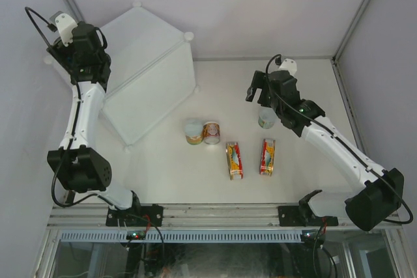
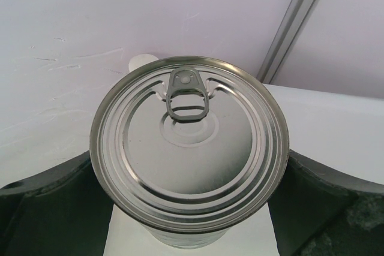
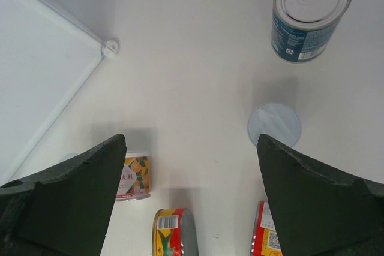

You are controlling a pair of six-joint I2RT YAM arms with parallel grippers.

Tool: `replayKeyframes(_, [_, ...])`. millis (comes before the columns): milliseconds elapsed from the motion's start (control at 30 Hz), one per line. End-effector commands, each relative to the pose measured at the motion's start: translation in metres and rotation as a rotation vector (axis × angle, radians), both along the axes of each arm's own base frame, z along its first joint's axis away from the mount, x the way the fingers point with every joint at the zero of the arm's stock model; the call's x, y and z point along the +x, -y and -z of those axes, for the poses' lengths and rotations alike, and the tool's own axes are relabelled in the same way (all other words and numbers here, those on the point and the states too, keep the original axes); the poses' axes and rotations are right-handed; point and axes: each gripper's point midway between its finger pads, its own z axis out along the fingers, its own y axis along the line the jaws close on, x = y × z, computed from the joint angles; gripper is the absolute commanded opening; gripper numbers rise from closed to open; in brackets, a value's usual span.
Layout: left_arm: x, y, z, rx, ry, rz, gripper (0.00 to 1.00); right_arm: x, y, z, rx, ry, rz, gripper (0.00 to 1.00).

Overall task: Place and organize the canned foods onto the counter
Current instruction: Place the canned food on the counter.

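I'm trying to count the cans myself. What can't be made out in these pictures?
Left wrist view: the label of the held can; only its lid shows.
Top view: that can and the left jaws, hidden under the left arm.
Right wrist view: two flat tins cut by the bottom edge; a small can half behind a finger.

Left wrist view, centre: can [image 2: 189, 148] lid is bare ribbed metal with a smooth satin sheen, pull tab [image 2: 185, 94] likewise metal. Top view, upper left: counter [image 1: 146, 76] is white translucent plastic, matt. Lower centre: flat tin [image 1: 234, 160] carries a glossy printed finish.
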Motion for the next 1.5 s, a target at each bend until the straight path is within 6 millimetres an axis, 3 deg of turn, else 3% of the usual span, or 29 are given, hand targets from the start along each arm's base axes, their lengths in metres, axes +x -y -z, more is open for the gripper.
replayKeyframes(0, [-0.013,-0.017,-0.025,-0.014,0.096,-0.088,0.25,-0.006,0.000,-0.029,0.006,0.058,-0.002,0.90])
replayKeyframes(100, [-0.009,-0.014,-0.024,-0.023,0.098,-0.059,0.51,-0.013,0.000,-0.028,-0.007,0.051,0.002,0.90])
replayKeyframes(300, [-0.005,-0.006,-0.026,-0.050,0.118,0.001,0.84,-0.026,0.006,-0.033,-0.010,0.066,0.014,0.90])
replayKeyframes(467, [-0.008,-0.001,-0.025,-0.062,0.107,0.030,0.89,-0.033,0.007,-0.026,0.002,0.055,0.011,0.90])
replayKeyframes(667, [-0.011,0.005,-0.028,-0.067,0.111,0.072,0.99,-0.037,0.007,-0.034,0.011,0.075,0.005,0.90])
replayKeyframes(1467, [-0.024,0.018,-0.018,-0.091,0.073,0.145,1.00,-0.052,0.007,-0.037,0.034,0.088,0.000,0.90])
